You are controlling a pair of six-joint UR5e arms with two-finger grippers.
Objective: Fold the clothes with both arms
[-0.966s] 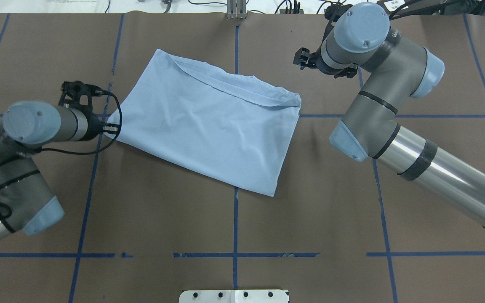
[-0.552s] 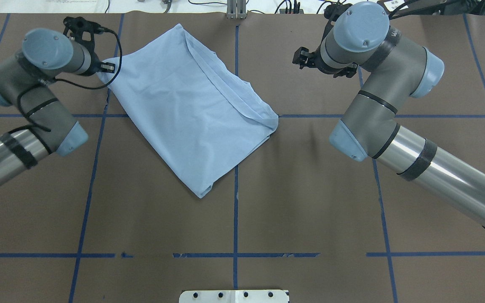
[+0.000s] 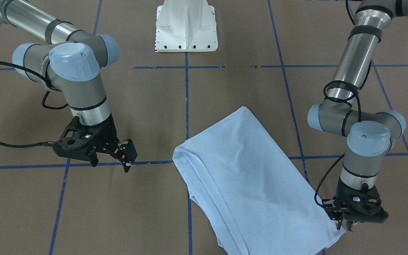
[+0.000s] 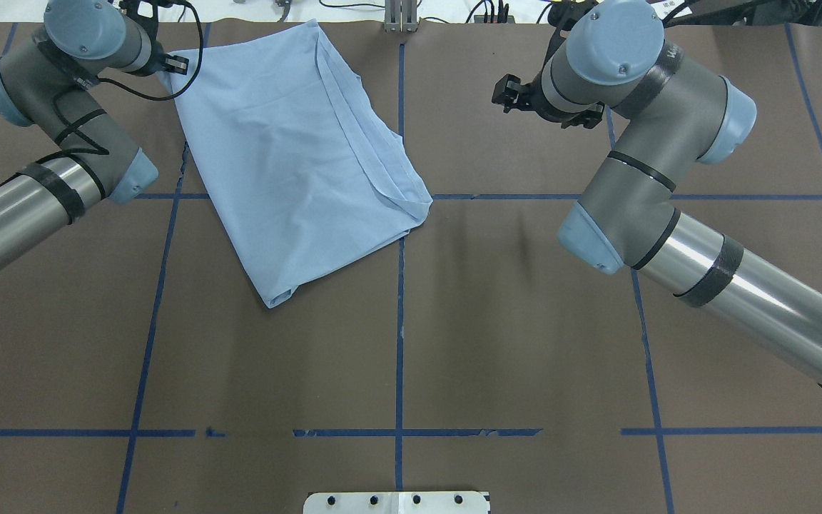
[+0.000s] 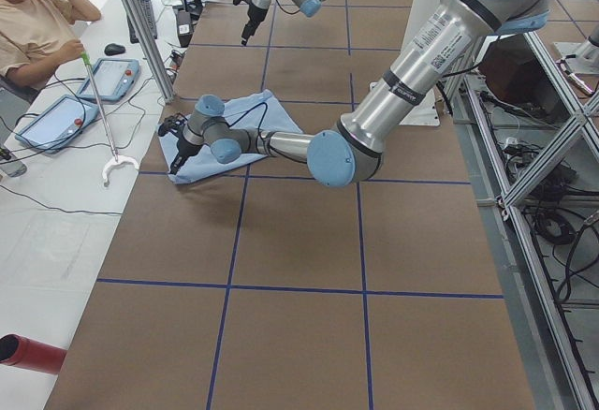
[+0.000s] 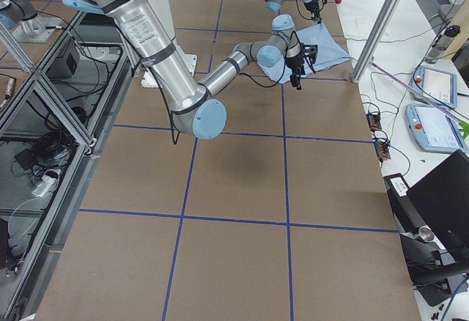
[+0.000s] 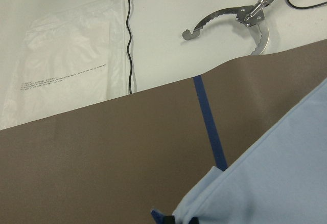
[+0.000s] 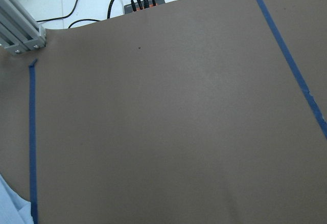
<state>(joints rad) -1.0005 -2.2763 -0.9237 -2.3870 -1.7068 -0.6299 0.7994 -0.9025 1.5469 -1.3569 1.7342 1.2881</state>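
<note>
While your left hand [image 3: 344,222] releases the shirt [image 4: 297,143] corner, repositioning looks underway. Your right hand [image 3: 111,165] is spread and empty. Next it needs the opposite corner to fold.

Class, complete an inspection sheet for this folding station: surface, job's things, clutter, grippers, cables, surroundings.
Surface: brown table with blue tape grid.
Job's things: shirt folded, flat, near far edge.
Clutter: nothing seen.
Grippers: left gripper opening at shirt's corner; right gripper open, empty, over bare table.
Cables: left arm's cable loops by wrist; right arm's cable hangs from wrist.
Surroundings: seated person, grabber tool, plastic bag beside table.
</note>
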